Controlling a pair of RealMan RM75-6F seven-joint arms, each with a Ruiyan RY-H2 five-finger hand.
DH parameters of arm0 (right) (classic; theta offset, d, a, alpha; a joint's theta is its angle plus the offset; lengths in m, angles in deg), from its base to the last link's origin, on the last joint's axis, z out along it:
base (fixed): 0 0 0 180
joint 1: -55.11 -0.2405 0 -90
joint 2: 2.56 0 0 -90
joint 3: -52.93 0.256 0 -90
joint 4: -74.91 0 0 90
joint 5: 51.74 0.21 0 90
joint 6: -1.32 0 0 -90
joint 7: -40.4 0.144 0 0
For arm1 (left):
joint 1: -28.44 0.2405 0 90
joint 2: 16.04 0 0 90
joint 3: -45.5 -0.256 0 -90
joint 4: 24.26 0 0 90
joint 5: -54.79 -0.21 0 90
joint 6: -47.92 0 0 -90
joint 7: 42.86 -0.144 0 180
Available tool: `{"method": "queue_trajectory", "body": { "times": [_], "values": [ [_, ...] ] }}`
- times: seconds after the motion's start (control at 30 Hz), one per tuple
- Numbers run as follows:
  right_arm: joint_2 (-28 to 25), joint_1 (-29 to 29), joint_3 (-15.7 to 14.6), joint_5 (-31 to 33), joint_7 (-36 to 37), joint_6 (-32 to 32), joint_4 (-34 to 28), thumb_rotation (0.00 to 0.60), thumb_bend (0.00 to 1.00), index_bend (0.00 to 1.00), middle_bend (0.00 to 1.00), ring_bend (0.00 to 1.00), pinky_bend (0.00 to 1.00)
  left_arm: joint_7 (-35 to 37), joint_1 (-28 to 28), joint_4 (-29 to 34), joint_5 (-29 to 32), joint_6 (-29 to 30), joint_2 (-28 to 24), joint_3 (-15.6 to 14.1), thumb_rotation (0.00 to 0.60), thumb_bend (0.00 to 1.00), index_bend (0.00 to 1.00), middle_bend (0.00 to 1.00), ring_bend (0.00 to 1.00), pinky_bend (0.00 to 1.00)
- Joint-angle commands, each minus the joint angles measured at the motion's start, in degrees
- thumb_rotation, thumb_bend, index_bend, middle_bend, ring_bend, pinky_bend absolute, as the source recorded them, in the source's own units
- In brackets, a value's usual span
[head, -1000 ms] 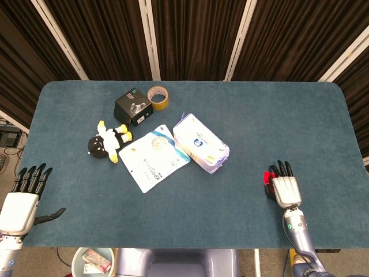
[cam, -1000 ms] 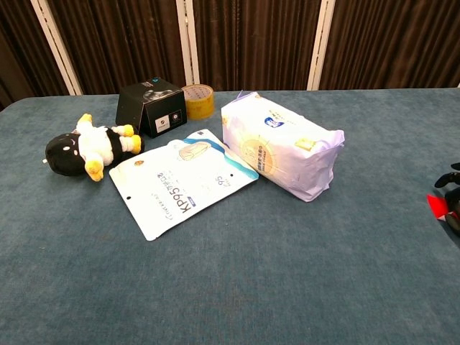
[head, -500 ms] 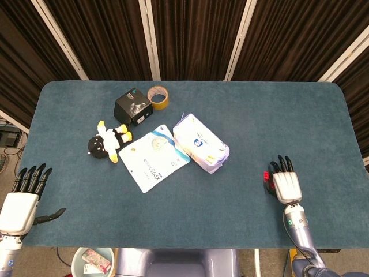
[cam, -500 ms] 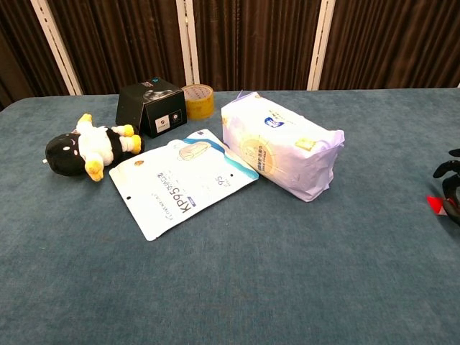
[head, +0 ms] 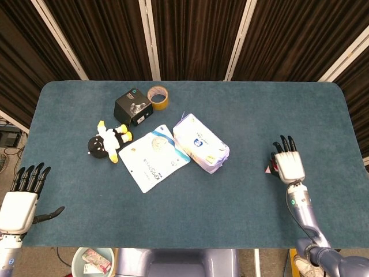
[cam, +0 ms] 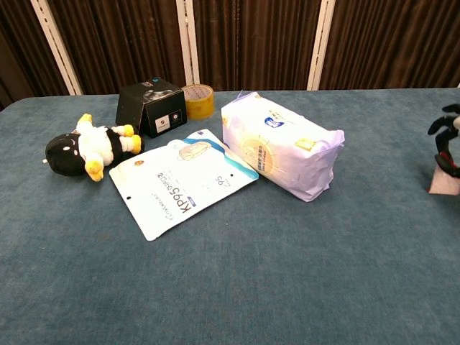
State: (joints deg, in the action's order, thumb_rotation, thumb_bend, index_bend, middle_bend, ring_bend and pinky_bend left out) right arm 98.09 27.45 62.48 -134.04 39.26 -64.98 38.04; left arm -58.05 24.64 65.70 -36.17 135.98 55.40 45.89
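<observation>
Holding a small red-and-white item [head: 270,168], right robot hand [head: 288,163], fingers extended, left robot hand [head: 20,202] spread, released.

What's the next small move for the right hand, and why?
Probably lift a little more before carrying anywhere: the right hand holds a small pale, red-marked item low above the blue table. The tissue pack lies well off to its left.

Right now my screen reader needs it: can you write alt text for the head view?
A blue table holds a plush penguin, black box, tape roll, mask pouch and tissue pack; the right robot hand hovers near the right edge.
</observation>
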Motion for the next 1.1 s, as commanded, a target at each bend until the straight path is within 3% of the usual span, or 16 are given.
{"method": "queue_trajectory", "body": {
  "times": [0.03, 0.33, 0.43, 0.53, 0.7, 0.9, 1.1],
  "values": [
    [-1.47, -3.03, 1.57, 0.53, 0.25, 2.13, 1.89, 0.6, 0.62, 0.78, 0.22, 0.0, 0.0, -0.43, -0.04, -0.05, 0.39, -0.16, 0.24, 0.16, 0.401, 0.03, 0.0, 0.0, 0.0, 0.0],
    [-4.47, -7.92, 4.44, 0.77, -0.41, 0.12, 0.08, 0.6, 0.61, 0.77, 0.22, 0.0, 0.0, -0.98, 0.04, 0.26, 0.82, 0.26, 0.58, 0.55, 0.398, 0.03, 0.0, 0.0, 0.0, 0.0],
    [-6.55, -7.37, 5.22, 0.79, -2.02, -3.51, -4.29, 0.6, 0.61, 0.76, 0.2, 0.0, 0.0, -0.46, 0.04, 0.3, 0.73, 0.33, 0.33, 0.54, 0.4, 0.03, 0.0, 0.0, 0.0, 0.0],
    [-9.86, -4.21, 5.04, 0.64, -4.83, -8.98, -12.91, 0.6, 0.61, 0.75, 0.2, 0.0, 0.0, 0.74, -0.05, 0.24, 0.41, 0.28, -0.23, 0.4, 0.403, 0.03, 0.0, 0.0, 0.0, 0.0],
    [-14.42, 4.8, 3.23, 0.53, -11.56, -21.09, -29.5, 0.6, 0.6, 0.74, 0.19, 0.0, 0.0, 3.11, -0.02, -0.3, 0.01, 1.02, -1.03, 0.62, 0.401, 0.03, 0.0, 0.0, 0.0, 0.0],
    [-16.4, 13.84, -1.74, -0.75, -17.61, -30.6, -42.21, 0.6, 0.6, 0.72, 0.17, 0.0, 0.0, 5.02, 0.44, -0.59, -0.38, 2.68, -1.68, 0.99, 0.401, 0.03, 0.0, 0.0, 0.0, 0.0],
    [-16.99, 18.78, -5.1, -1.55, -17.4, -33.29, -45.98, 0.6, 0.59, 0.7, 0.15, 0.0, 0.0, 5.57, 1.09, -0.76, -1.69, 4.38, -1.94, 0.62, 0.402, 0.03, 0.0, 0.0, 0.0, 0.0]
  ]
}}
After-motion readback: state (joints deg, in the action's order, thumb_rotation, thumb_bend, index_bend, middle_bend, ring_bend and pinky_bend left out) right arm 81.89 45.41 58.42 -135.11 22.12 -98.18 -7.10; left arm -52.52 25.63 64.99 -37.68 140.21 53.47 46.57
